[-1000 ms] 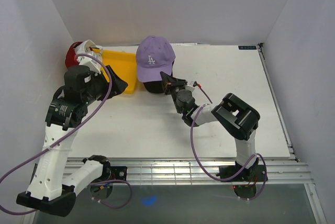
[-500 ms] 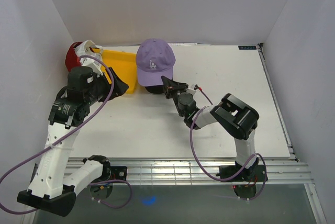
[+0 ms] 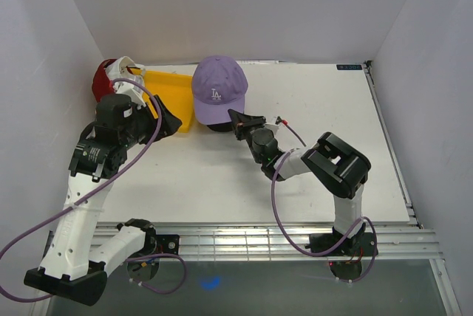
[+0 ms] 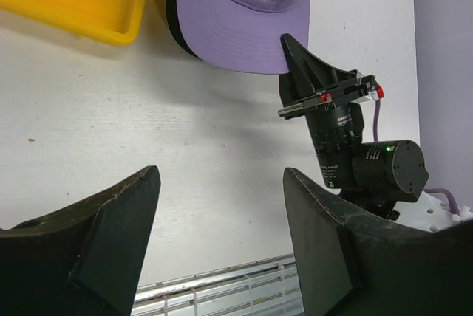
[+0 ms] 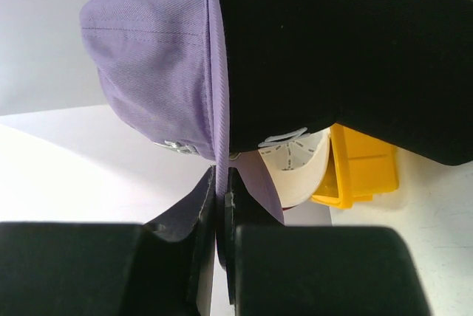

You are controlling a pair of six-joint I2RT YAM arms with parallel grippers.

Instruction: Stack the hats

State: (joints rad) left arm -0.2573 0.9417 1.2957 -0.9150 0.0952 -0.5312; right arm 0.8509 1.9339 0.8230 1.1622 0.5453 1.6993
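White tabletop (image 3: 318, 124) is carrying the lavender cap (image 3: 218, 87), lying over the black cap (image 3: 216, 126) at the far middle just right of a yellow tray (image 3: 170, 87), while the right gripper (image 5: 220, 183) is pinching the lavender brim and the left gripper (image 4: 219, 183) (jaws spread, holding nothing) is hovering at left.

Pincer (image 5: 220, 185) tight on lavender cap (image 5: 148, 50) brim

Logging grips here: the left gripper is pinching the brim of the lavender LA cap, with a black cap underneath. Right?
Not the left. The right gripper is shut on the brim of the lavender LA cap, as the right wrist view shows; the left gripper stands open, empty. The black cap is underneath.
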